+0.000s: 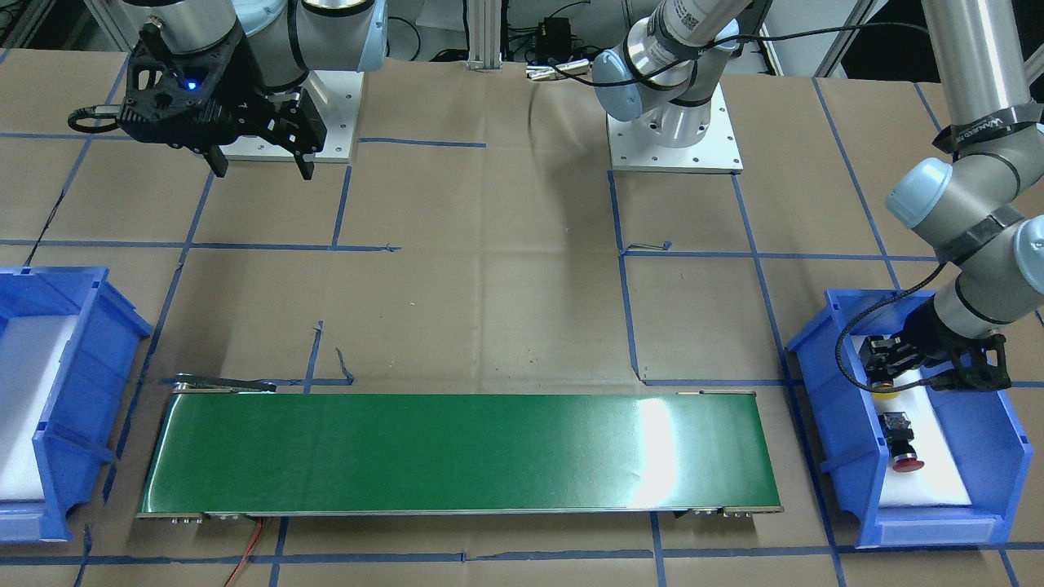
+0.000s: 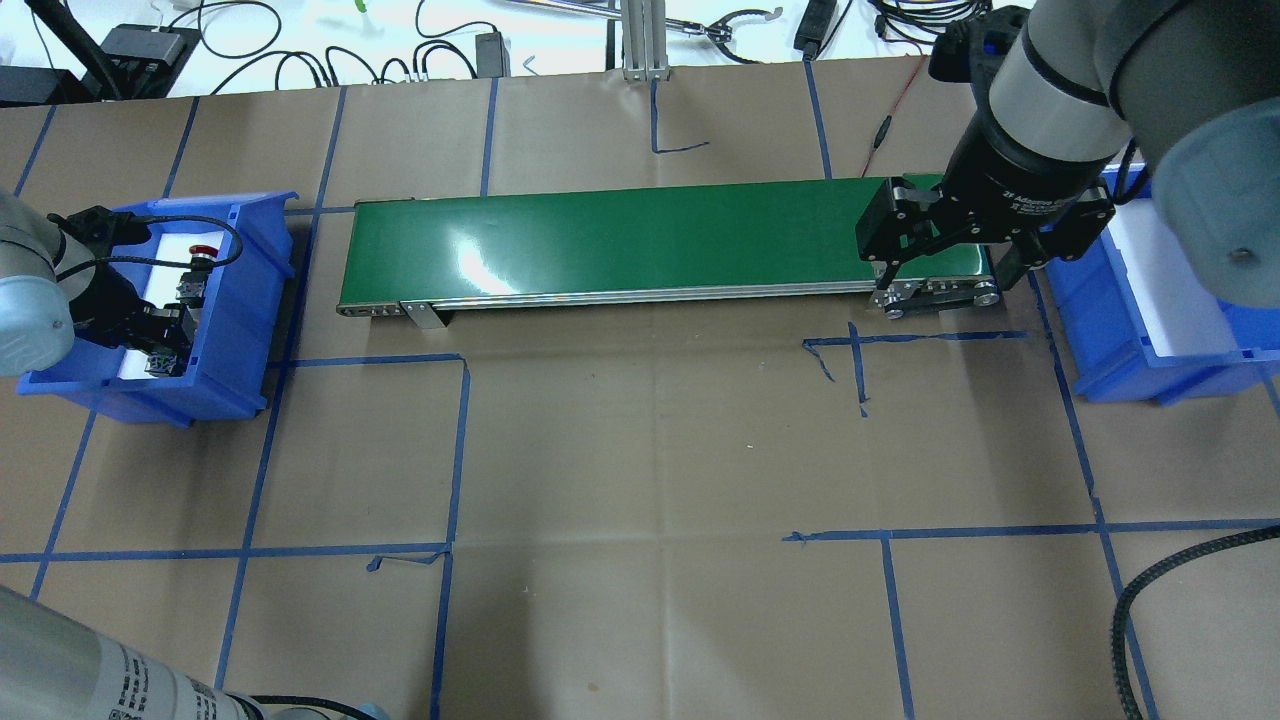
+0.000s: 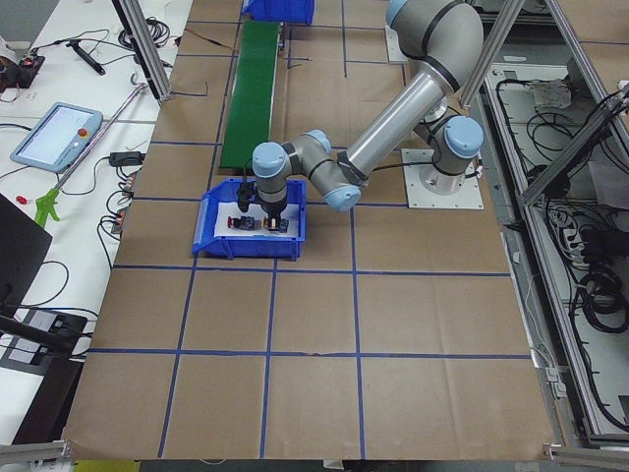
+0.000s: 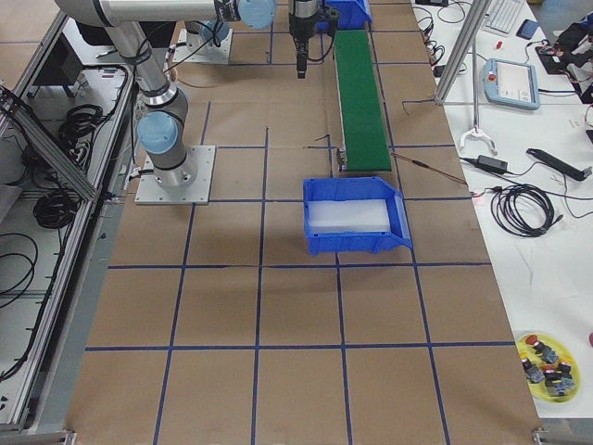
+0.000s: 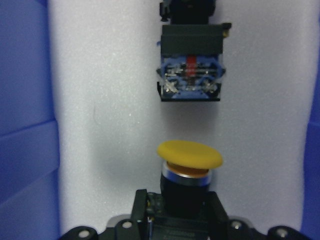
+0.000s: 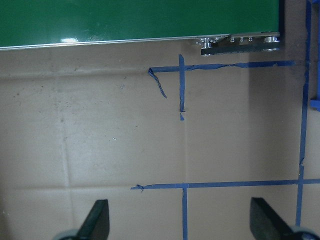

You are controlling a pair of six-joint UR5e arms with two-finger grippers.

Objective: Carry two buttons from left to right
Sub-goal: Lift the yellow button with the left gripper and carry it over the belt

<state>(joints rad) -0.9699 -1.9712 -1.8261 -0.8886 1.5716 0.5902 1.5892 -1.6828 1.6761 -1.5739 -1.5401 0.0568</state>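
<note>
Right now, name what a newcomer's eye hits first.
The long green conveyor belt spans the middle. Beyond its left end, the left pincer reaches into a blue bin, straddling the yellow button, the red button lying alongside. The right pincer hangs open near the belt's right end.

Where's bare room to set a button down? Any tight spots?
Free: the whole green belt, and the white pad in the right bin. Crowded: the left bin, holding the red button, the yellow button and the left hand around it.
</note>
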